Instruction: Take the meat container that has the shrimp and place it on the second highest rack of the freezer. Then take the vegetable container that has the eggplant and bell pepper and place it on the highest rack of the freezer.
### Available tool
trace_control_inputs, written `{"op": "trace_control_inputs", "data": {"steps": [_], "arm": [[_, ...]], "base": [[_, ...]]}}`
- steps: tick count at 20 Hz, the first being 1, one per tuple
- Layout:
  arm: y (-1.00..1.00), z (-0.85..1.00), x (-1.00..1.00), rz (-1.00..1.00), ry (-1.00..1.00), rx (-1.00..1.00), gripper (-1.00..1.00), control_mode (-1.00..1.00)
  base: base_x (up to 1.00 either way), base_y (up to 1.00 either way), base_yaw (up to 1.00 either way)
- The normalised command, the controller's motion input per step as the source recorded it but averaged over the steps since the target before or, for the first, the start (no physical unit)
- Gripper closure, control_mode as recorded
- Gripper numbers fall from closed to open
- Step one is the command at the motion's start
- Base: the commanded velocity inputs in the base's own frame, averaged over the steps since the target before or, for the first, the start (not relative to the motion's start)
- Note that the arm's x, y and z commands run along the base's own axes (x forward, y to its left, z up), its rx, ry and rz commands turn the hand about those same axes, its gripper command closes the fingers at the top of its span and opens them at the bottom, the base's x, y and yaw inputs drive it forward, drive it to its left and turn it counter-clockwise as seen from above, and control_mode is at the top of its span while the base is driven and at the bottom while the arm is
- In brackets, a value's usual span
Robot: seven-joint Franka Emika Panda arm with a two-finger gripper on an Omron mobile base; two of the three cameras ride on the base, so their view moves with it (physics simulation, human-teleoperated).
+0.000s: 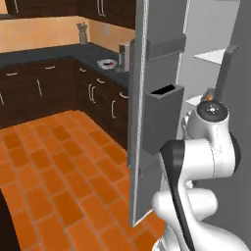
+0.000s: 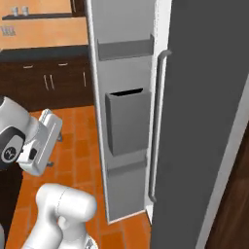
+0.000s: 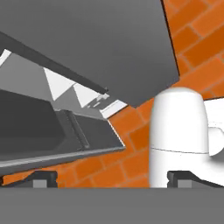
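Veg bowl [image 1: 107,63] on far counter [image 1: 59,53], left of open freezer [image 1: 206,34]. Orange item, likely shrimp dish [image 1: 210,94], on freezer shelf. Gripper [image 3: 113,178] wide, empty, beside door [image 2: 121,121]. Second step in hand, judging so: next, reach bowl.

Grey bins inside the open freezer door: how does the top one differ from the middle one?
The top grey door bin is a shallow rail; the middle grey door bin is a deep box. The top one spans more of the open freezer door; the middle one is narrower. Both are plain grey.
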Motion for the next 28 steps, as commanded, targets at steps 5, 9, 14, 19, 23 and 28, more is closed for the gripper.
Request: {"op": "trace_control_inputs", "data": {"steps": [5,9,14,19,23,28], "arm": [[0.0,0.0,0.0,0.0,0.0,0.0,-1.0,1.0],[0.0,0.0,0.0,0.0,0.0,0.0,-1.0,1.0],[0.0,0.0,0.0,0.0,0.0,0.0,-1.0,1.0],[0.0,0.0,0.0,0.0,0.0,0.0,-1.0,1.0],[0.0,0.0,0.0,0.0,0.0,0.0,-1.0,1.0],[0.0,0.0,0.0,0.0,0.0,0.0,-1.0,1.0]], "base": [[0.0,0.0,0.77],[0.04,0.12,0.67],[0.51,0.24,0.49],[0.99,0.01,0.07],[1.0,0.07,-0.19],[1.0,0.5,-0.43]]}}
